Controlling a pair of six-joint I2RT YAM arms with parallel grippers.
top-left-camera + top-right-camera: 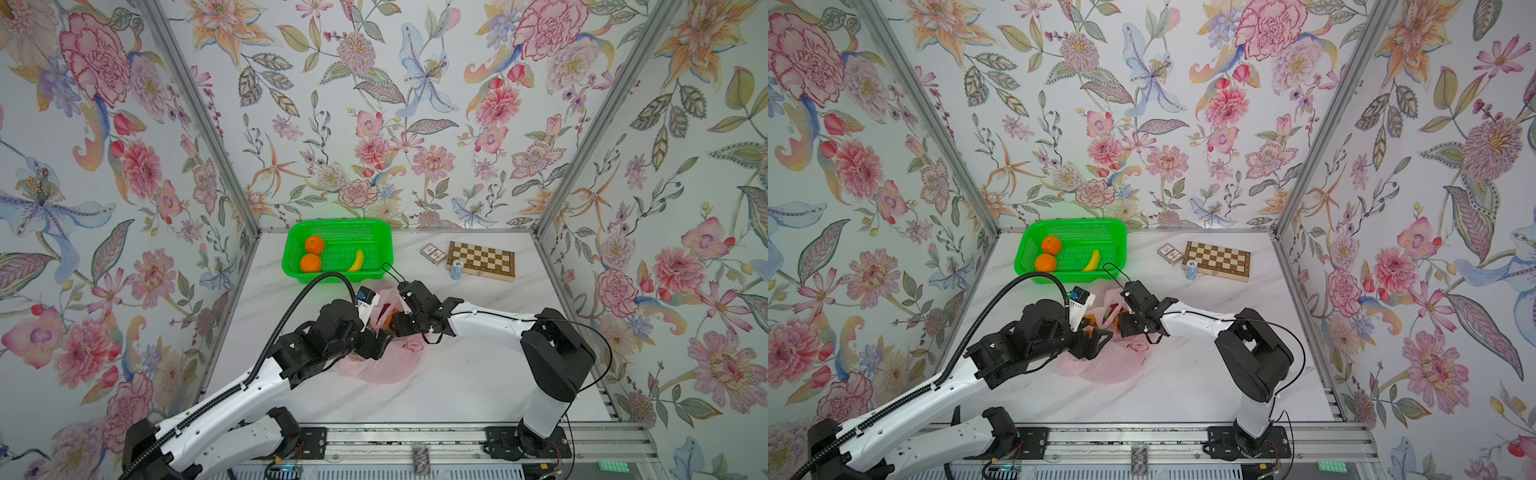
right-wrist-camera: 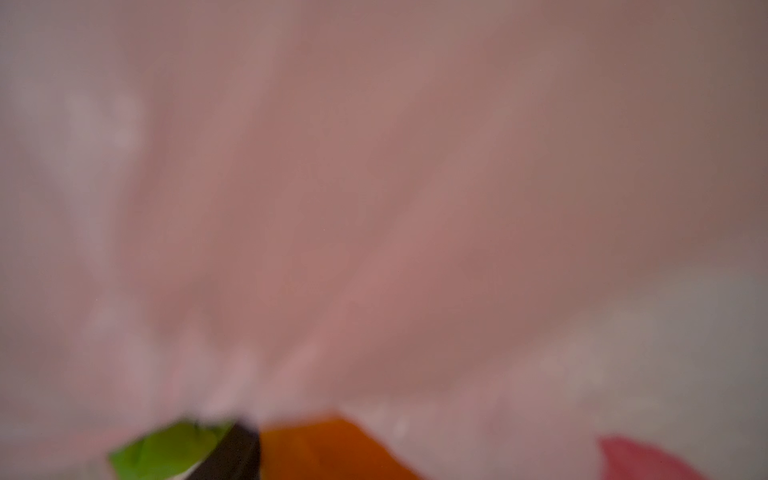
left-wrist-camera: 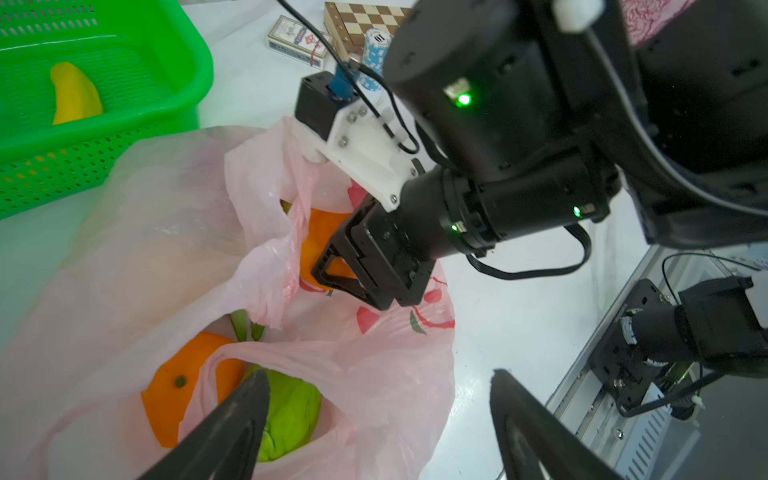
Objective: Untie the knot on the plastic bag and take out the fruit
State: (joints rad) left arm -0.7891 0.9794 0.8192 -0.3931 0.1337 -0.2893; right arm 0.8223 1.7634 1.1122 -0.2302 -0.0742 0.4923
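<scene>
The pink plastic bag (image 1: 386,365) (image 3: 166,232) lies crumpled mid-table with its mouth gaping; no knot shows. Fruit sits inside: an orange (image 3: 178,386) and a green fruit (image 3: 291,411) near its rim. My left gripper (image 3: 379,374) (image 1: 380,336) hangs open over the bag's edge, one finger above the green fruit. My right gripper (image 3: 332,266) (image 1: 392,322) reaches into the bag from the right and is shut on another orange (image 3: 320,232) (image 2: 332,449). Blurred pink film fills the right wrist view, where one dark finger (image 2: 232,453) presses against that orange.
A green perforated basket (image 1: 338,223) stands at the back, holding two oranges (image 1: 314,245) and a small banana (image 1: 356,261). A chessboard (image 1: 482,259), a card box (image 1: 433,252) and a stack of chips (image 1: 456,270) sit at the back right.
</scene>
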